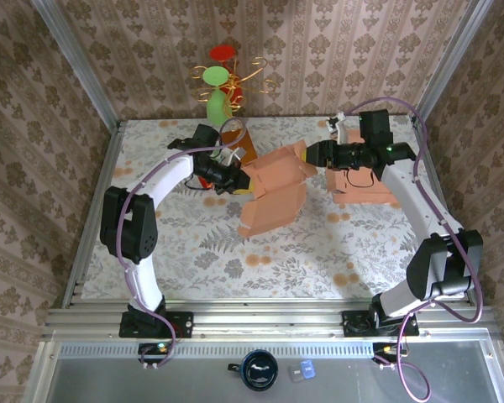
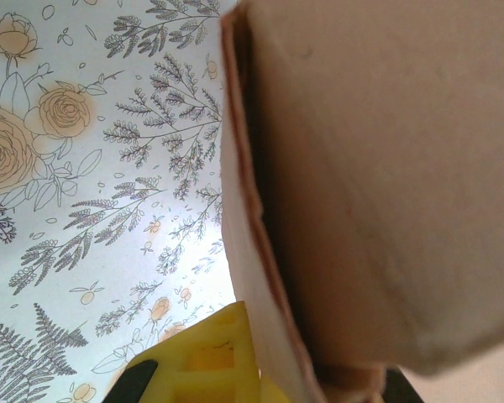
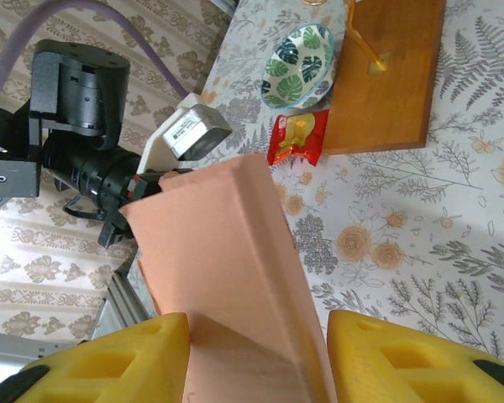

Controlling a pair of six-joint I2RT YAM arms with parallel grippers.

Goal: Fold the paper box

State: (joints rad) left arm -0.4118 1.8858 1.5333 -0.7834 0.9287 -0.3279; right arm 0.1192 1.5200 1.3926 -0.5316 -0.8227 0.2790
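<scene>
The salmon-pink paper box [image 1: 273, 189] hangs above the middle of the table, partly formed, with a flap drooping toward the front. My left gripper [image 1: 233, 180] is shut on its left edge. In the left wrist view one yellow finger [image 2: 203, 359] presses the thin wall of the box [image 2: 386, 168], and the other finger is hidden behind the paper. My right gripper [image 1: 313, 155] is part open around the box's right end. In the right wrist view both yellow fingers sit at the sides of the box [image 3: 218, 252], but my right gripper [image 3: 256, 336] is not shut on it.
A stack of flat pink blanks [image 1: 365, 180] lies at the right under the right arm. A wooden board [image 3: 386, 75] with a wire stand, a leaf-patterned bowl [image 3: 298, 54] and a red packet [image 3: 298, 138] sit at the back. A green ornament [image 1: 217, 105] stands behind them.
</scene>
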